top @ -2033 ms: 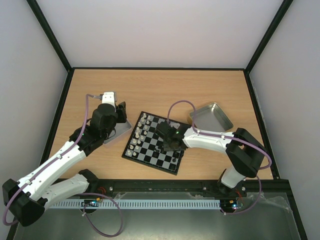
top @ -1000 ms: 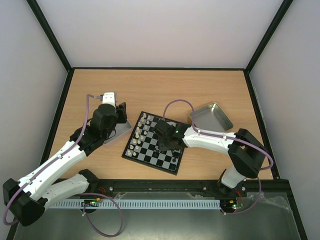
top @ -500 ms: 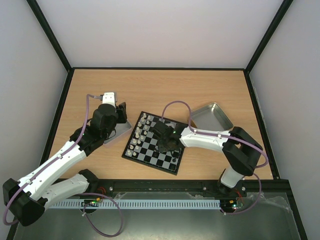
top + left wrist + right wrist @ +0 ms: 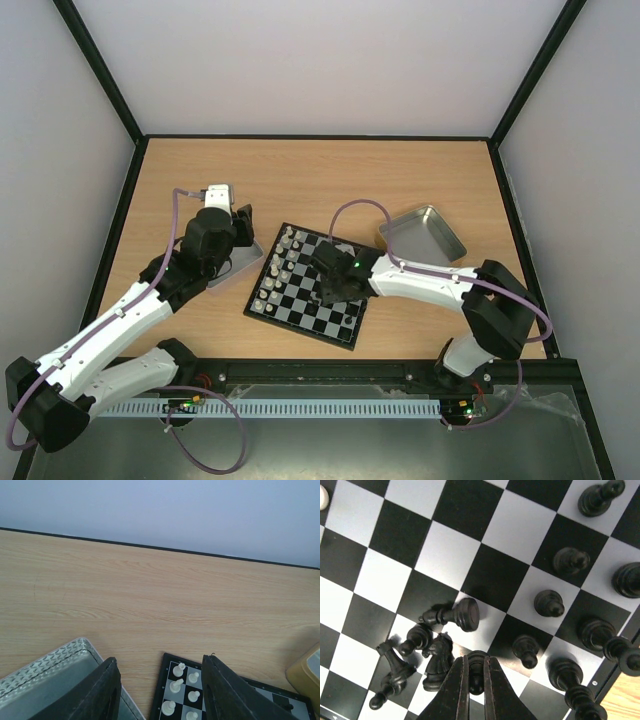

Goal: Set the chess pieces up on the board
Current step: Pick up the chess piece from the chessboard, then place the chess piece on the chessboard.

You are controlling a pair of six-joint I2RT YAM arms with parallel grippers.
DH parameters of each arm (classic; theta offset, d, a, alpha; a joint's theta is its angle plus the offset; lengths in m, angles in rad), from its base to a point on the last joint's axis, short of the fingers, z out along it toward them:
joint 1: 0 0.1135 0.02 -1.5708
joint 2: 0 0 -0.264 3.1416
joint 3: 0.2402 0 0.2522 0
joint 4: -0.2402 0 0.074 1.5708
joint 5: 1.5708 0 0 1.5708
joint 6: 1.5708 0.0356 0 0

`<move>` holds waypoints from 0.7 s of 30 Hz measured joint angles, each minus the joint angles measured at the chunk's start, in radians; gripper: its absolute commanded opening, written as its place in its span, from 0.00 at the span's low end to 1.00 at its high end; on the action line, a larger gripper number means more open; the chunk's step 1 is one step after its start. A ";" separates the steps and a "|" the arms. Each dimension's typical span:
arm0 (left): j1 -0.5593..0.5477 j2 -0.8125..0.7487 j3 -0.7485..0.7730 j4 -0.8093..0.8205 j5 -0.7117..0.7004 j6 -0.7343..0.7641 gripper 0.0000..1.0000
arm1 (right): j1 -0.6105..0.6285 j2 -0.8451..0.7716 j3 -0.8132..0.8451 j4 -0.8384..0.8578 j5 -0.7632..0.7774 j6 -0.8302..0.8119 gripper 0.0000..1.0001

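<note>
— Right gripper (image 4: 476, 661): pinched tight on a black piece (image 4: 476, 677), low over the board (image 4: 300, 318) in mid-counter (image 4: 330, 180), a little toward the near edge?

— Looks so. Sits at the rim of a heap: black knight (image 4: 437, 665) just beside, toppled black pieces (image 4: 452, 616) lying close around.

— Step in hand, then?

— Probably sorting black: grasp made, placing not yet done. Calls for a straight lift clear of the knight, then a gentle, upright set-down on a free square among the standing black pieces (image 4: 550, 602), on the board's side toward the right edge.

— And farther back?

— White pieces (image 4: 285, 262) ranked along the side toward the left edge. Beyond, left gripper (image 4: 160, 662) spread wide, holding nothing, above the left metal tray (image 4: 45, 666). Right metal tray (image 4: 422, 232) off toward the right edge.
</note>
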 measured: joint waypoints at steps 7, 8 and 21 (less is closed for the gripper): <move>0.000 0.000 0.000 0.000 0.000 0.000 0.47 | 0.011 -0.014 -0.033 -0.022 -0.032 -0.009 0.03; 0.000 0.000 0.000 0.000 0.000 0.000 0.47 | 0.014 -0.015 -0.035 -0.025 -0.035 -0.010 0.03; 0.000 0.000 0.000 0.000 0.000 0.000 0.47 | 0.035 -0.005 -0.043 -0.030 -0.040 -0.019 0.05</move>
